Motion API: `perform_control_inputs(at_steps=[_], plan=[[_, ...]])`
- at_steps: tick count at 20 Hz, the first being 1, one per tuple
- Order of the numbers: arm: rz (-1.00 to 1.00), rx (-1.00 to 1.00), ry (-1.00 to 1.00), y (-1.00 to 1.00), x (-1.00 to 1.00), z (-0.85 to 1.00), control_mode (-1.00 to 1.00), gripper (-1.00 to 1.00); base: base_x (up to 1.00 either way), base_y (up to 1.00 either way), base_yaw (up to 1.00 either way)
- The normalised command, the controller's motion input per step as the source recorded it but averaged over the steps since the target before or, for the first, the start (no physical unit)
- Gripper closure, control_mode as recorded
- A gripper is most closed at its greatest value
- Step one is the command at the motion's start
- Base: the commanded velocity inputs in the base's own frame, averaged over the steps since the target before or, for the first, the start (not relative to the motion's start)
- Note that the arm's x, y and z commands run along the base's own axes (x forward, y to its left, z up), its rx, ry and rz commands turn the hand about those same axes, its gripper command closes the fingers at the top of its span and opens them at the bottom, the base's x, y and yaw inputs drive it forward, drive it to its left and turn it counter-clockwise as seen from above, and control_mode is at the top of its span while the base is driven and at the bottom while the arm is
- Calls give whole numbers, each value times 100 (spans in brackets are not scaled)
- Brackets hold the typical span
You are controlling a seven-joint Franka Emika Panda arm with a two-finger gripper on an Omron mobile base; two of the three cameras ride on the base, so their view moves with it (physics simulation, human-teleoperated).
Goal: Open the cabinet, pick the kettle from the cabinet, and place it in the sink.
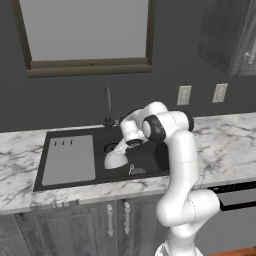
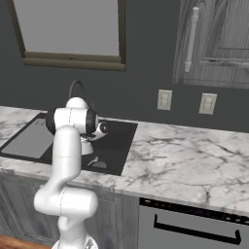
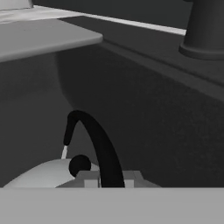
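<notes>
The small silvery-white kettle (image 1: 115, 160) sits low inside the black sink (image 1: 152, 157), to the right of the grey drainboard (image 1: 70, 160). My gripper (image 1: 131, 145) reaches down from above and is shut on the kettle's dark arched handle (image 3: 98, 140). In the hand view the handle runs up between my fingertips (image 3: 89, 178), beside the lid knob (image 3: 79, 165) and the kettle (image 3: 41, 175). The arm mostly hides the kettle (image 2: 87, 146) in the right base view. The faucet (image 1: 107, 107) stands behind the basin. The cabinet (image 2: 214, 44) with its bar handle (image 2: 192, 39) hangs up on the right.
White marble counter (image 2: 185, 155) stretches right of the sink (image 2: 119, 141). Two wall outlets (image 1: 184, 95) (image 1: 219, 92) sit on the dark wall, and a window (image 1: 85, 35) is above the faucet. Low doors (image 1: 110, 225) and a dishwasher front (image 2: 194, 226) lie below.
</notes>
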Motion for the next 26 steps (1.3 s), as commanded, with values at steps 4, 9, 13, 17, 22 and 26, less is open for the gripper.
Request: perform_control_inputs(at_steps=[4,9,13,17,22,26], plan=[[1,0,0,22,7,-43,-100,100,0,0,0],[6,1,0,8,2,-40,-100,100,0,0,0],[11,2,0,3,-15,-39,-100,100,0,0,0],[12,0,0,7,-20,-40,-100,100,0,0,0],[9,0,0,14,-23,-43,-100,100,0,0,0],[4,0,0,21,-26,-46,-100,100,0,0,0]])
